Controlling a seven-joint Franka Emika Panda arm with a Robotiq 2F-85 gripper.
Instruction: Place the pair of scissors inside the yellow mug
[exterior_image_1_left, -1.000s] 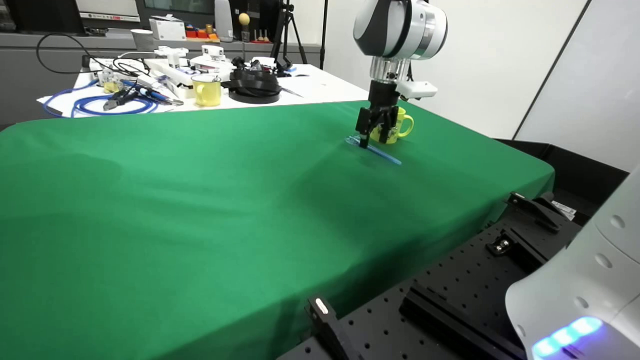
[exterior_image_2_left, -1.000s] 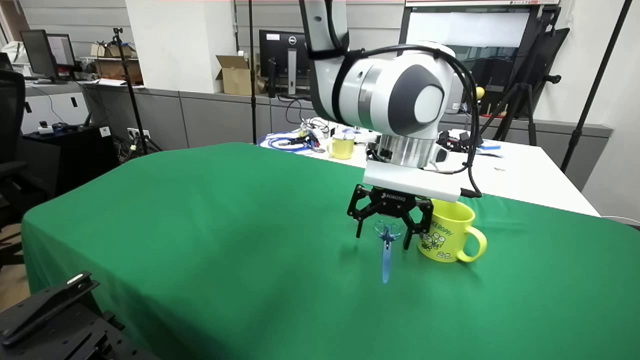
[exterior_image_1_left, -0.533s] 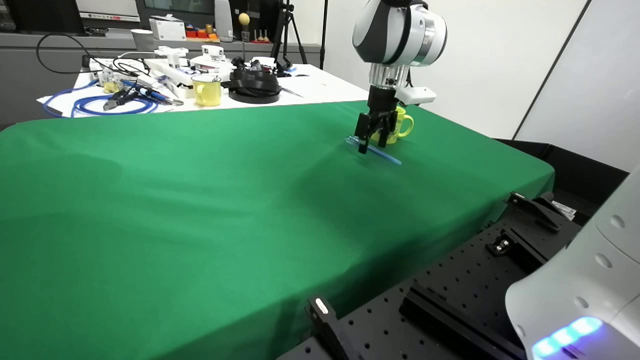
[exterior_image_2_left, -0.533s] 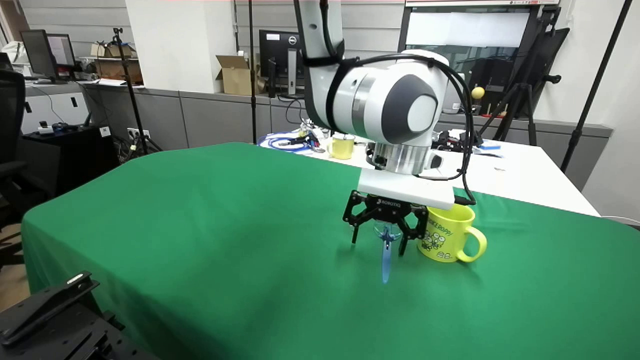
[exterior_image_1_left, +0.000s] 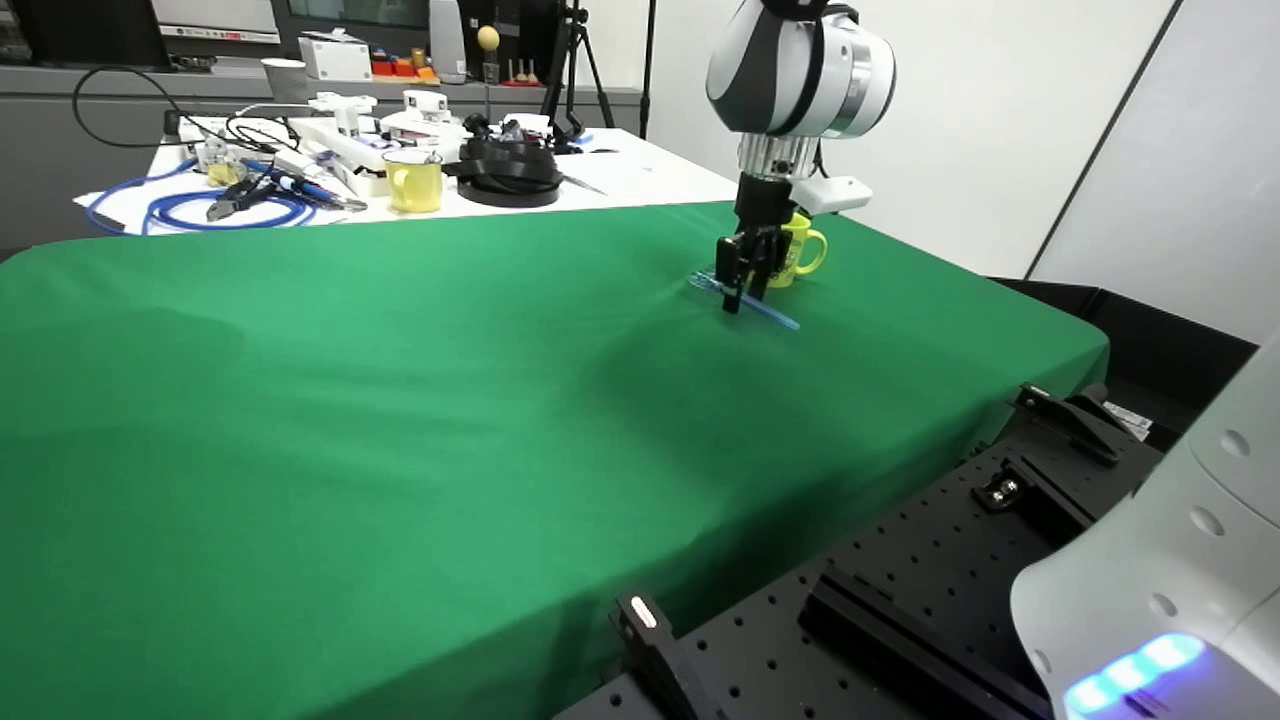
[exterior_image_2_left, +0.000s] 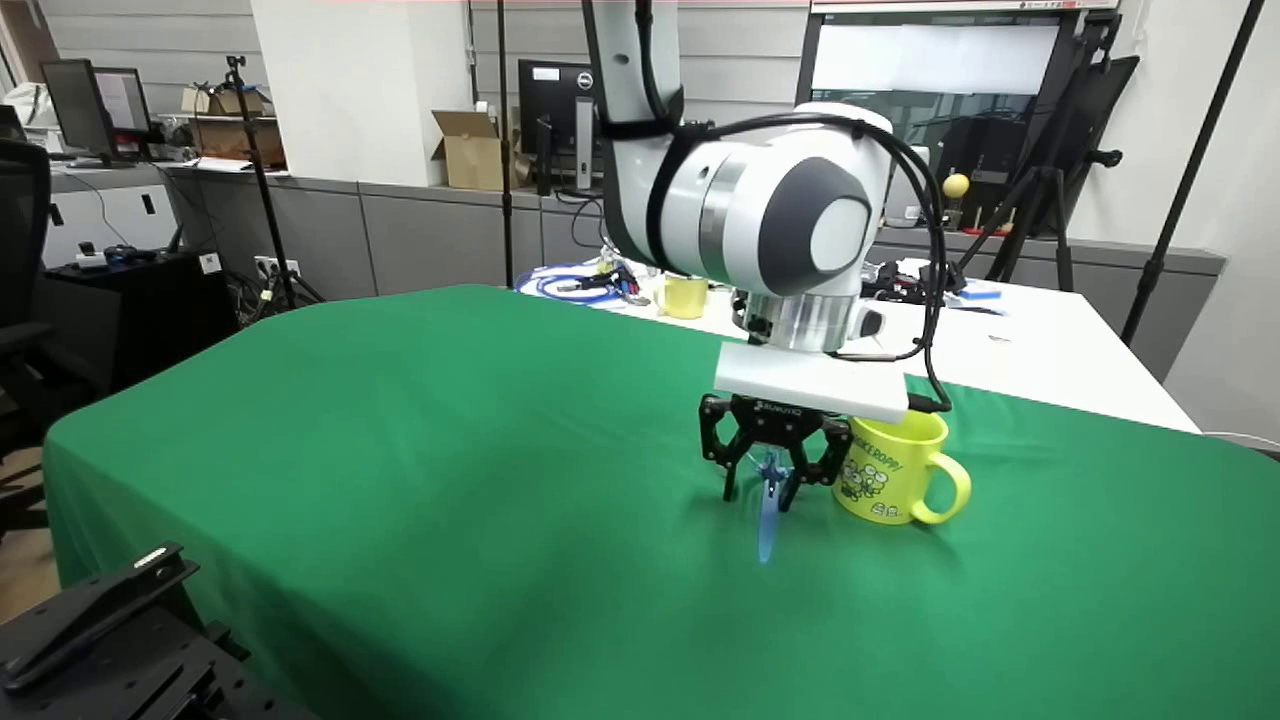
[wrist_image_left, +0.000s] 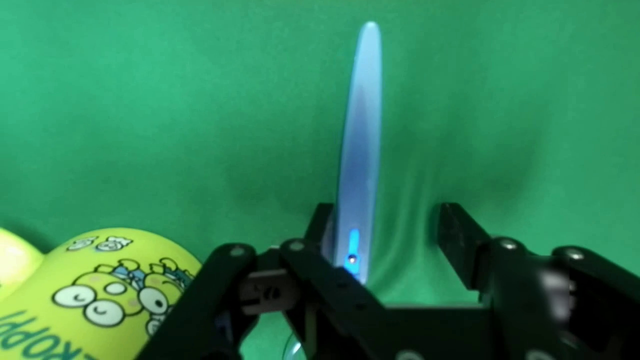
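The pair of scissors (wrist_image_left: 361, 150), with a slim blue blade cover, lies flat on the green cloth; its handles are mostly hidden behind my gripper. My gripper (wrist_image_left: 385, 220) is down around it, jaws apart but narrowed. One of its fingers (wrist_image_left: 320, 225) is right beside the blue cover and seems to touch it, while a strip of cloth shows between the cover and the opposite finger. Close by stands the bright yellow mug (exterior_image_2_left: 895, 475), upright, printed with cartoon frogs, its handle facing away from my gripper. In an exterior view my gripper (exterior_image_1_left: 744, 303) partly covers the mug (exterior_image_1_left: 797, 245).
Beyond the green cloth (exterior_image_2_left: 450, 480) is a white table (exterior_image_1_left: 640, 175) holding a paler yellow cup (exterior_image_1_left: 415, 182), blue cable (exterior_image_1_left: 230, 215), pliers and black gear. A black perforated base plate (exterior_image_1_left: 880, 580) borders the cloth in an exterior view.
My gripper has come down to the cloth over the scissors, and its jaws have drawn closer together. The scissors have shifted very slightly in the last half second.
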